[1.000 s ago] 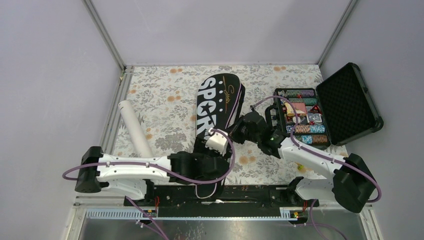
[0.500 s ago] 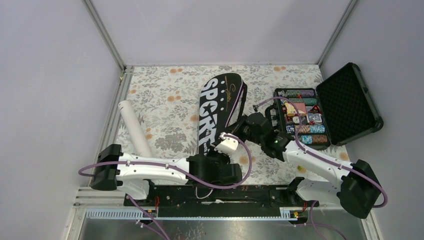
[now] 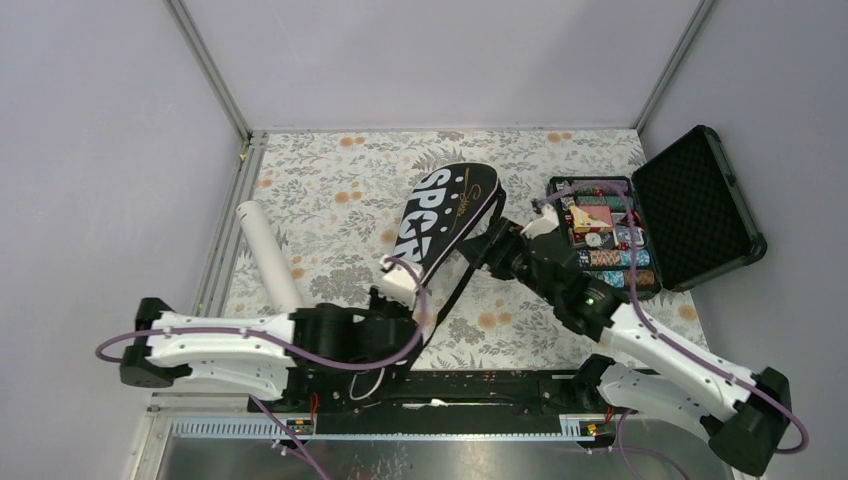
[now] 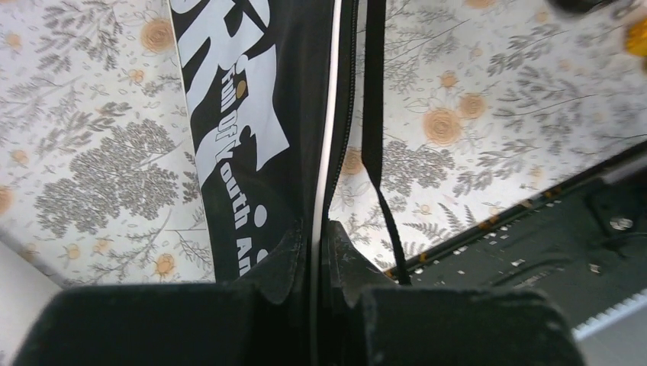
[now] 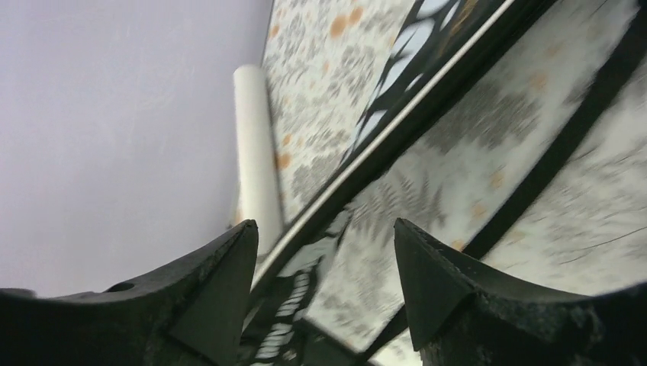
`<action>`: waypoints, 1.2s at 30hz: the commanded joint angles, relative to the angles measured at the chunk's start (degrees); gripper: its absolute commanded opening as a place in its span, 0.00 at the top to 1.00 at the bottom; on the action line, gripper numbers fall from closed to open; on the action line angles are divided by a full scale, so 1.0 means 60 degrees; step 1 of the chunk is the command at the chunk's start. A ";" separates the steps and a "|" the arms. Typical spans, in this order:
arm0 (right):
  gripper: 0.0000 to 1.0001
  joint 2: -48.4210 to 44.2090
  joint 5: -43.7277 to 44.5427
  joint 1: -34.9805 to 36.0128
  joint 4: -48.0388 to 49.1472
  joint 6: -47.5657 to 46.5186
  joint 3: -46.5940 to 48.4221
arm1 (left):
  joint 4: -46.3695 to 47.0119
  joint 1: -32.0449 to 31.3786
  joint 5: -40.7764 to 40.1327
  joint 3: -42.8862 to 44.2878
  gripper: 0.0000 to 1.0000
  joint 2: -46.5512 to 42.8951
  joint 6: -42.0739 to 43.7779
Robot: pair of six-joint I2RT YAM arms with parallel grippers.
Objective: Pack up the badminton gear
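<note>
One handover has just been made, basically. The racket bag [image 3: 440, 215] is held up mid-table over the floral cloth [image 3: 330, 190], slanted with its wide end up and to the right. Its narrow end is now pinched by the left gripper [image 4: 319, 248], which is clenched right on the white-piped zipper edge. A second ago that pincer was spread and nothing was held by it. The bag was being handled by the right gripper [image 5: 324, 274] instead. That one has now been released, with the fingers wide apart and the bag's edge seen past them, untouched. The bag has also been swung further over to the right than it was.

For the packing, it looks like the bag is being pinned so the zipper side can be worked. That's a guess, though. No rackets or shuttlecock can be made out, so whether they're inside can't be told.

Writing: big white "SPOR…" is seen from above, with the last letter cut off. "Full Of Youth An…" can be read in the left wrist view. A gold scribble near the wide end can't be read.

A loose black strap [image 4: 373, 99] trails beside the zipper. The white tube [image 3: 266, 250] is parked well apart by the left rail. The open chip case [image 3: 700, 195] sits to the right.
</note>
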 commanded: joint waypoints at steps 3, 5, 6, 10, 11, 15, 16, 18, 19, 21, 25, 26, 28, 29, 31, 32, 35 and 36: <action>0.25 -0.1714 0.2911 -0.0039 -0.0718 -0.4154 -0.0318 | 0.0710 -0.0058 0.0662 -0.0474 1.00 -0.2069 -0.0430; 0.24 -0.2046 0.3247 -0.0259 -0.0987 -0.4682 -0.0325 | 0.0661 -0.0058 0.0919 -0.0541 1.00 -0.2558 -0.0435; 0.25 -0.2099 0.3226 -0.0460 -0.1174 -0.4846 -0.0283 | 0.0567 -0.0054 0.1035 -0.0567 1.00 -0.2774 -0.0453; 0.26 -0.2055 0.1418 -0.2052 -0.1767 -0.4884 -0.0098 | 0.0130 -0.0058 0.1430 -0.0694 1.00 -0.3557 -0.0664; 0.27 -0.1994 0.0853 -0.2440 -0.1700 -0.4820 -0.0145 | 0.0037 -0.0058 0.1502 -0.0725 1.00 -0.3750 -0.0722; 0.26 -0.1458 -0.0620 -0.3226 -0.1224 -0.4696 -0.0282 | -0.0214 -0.0058 0.1794 -0.0802 1.00 -0.4419 -0.0837; 0.22 -0.1275 -0.1030 -0.3297 -0.0842 -0.4528 -0.0435 | -0.0225 -0.0058 0.1926 -0.0829 1.00 -0.4544 -0.0824; 0.16 -0.0978 -0.1420 -0.3383 0.0007 -0.4021 -0.0872 | -0.0238 -0.0058 0.2218 -0.0900 1.00 -0.4733 -0.0832; 0.16 -0.0878 -0.1649 -0.3412 0.0602 -0.3754 -0.1199 | -0.0263 -0.0058 0.2349 -0.0943 1.00 -0.4816 -0.0856; 0.17 -0.0632 -0.1930 -0.3428 0.1624 -0.3263 -0.1808 | -0.0338 -0.0058 0.2477 -0.1004 1.00 -0.4943 -0.0971; 0.19 -0.0040 -0.1719 -0.3433 0.2712 -0.2828 -0.2406 | -0.0344 -0.0058 0.2551 -0.1103 1.00 -0.5144 -0.1133; 0.19 0.0134 -0.1670 -0.3429 0.2923 -0.2799 -0.2510 | -0.0335 -0.0058 0.2580 -0.1104 1.00 -0.5211 -0.1134; 0.20 0.0468 -0.1711 -0.3458 0.3304 -0.2722 -0.2658 | -0.0345 -0.0058 0.2609 -0.1077 1.00 -0.5296 -0.1110; 0.20 0.0643 -0.1779 -0.3462 0.3462 -0.2685 -0.2732 | -0.0339 -0.0058 0.2607 -0.1075 1.00 -0.5355 -0.1096; 0.21 0.1016 -0.1925 -0.3469 0.4071 -0.2632 -0.2863 | -0.0334 -0.0057 0.2578 -0.1081 1.00 -0.5497 -0.1099; 0.22 0.1189 -0.1921 -0.3487 0.4285 -0.2614 -0.2911 | -0.0339 -0.0058 0.2564 -0.1100 1.00 -0.5593 -0.1104; 0.24 0.1584 -0.2067 -0.3619 0.4760 -0.2704 -0.2899 | -0.0335 -0.0058 0.2460 -0.1133 1.00 -0.5961 -0.1265; 0.26 0.1720 -0.2239 -0.3667 0.4974 -0.2724 -0.2879 | -0.0321 -0.0058 0.2436 -0.1144 1.00 -0.6096 -0.1306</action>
